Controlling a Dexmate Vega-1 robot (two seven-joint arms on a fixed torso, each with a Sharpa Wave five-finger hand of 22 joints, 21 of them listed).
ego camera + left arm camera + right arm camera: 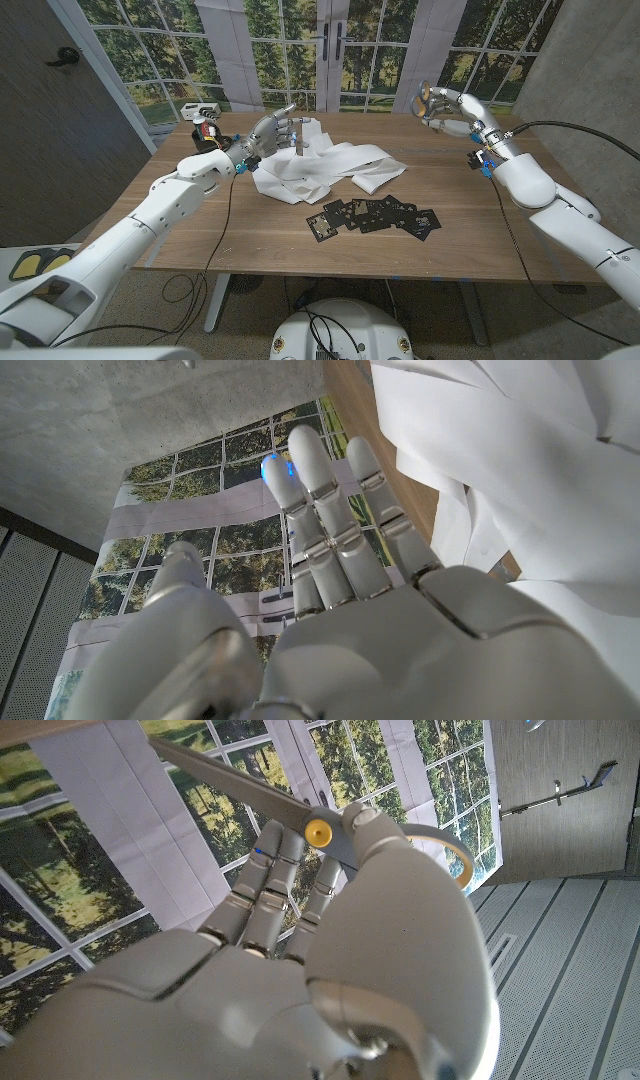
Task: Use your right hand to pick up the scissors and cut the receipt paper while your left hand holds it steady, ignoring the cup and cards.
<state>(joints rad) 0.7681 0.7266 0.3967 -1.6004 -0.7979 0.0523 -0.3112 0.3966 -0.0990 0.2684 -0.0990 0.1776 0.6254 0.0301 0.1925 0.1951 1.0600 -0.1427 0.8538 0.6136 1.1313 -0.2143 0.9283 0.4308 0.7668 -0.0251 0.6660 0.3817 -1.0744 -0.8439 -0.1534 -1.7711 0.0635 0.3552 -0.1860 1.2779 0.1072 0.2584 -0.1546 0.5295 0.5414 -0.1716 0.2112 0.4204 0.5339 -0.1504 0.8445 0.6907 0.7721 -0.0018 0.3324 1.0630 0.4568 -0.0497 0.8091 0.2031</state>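
Right hand (443, 105): up in the air over the far right part of the table (470, 240). Fingers wrapped round the scissors (428, 103). In the right wrist view the hand (330, 970) grips them by the handle end.
Scissors: in the right hand, off the table. Gray blades (240, 790) w/ a yellow screw in the middle, yellow-edged handle loop. Blades look closed together. Well apart from the paper.
Left hand (272, 130): at the far left-middle of the table, right at the far left end of the paper. In the left wrist view its fingers (335, 530) are straight and side by side, not curled on anything. Paper is just beside them; can't tell if they touch it.
Paper (330, 170): long white strip, all crumpled and folded, lying on the table from the left hand toward the middle. In the left wrist view the white paper (510, 470) lies next to the hand.
Cards (375, 216): black w/ white marks, spread in a messy row on the table, nearer the robot than the paper.
Small stuff (203, 117): at the far left corner of the table, too small to tell what it is.
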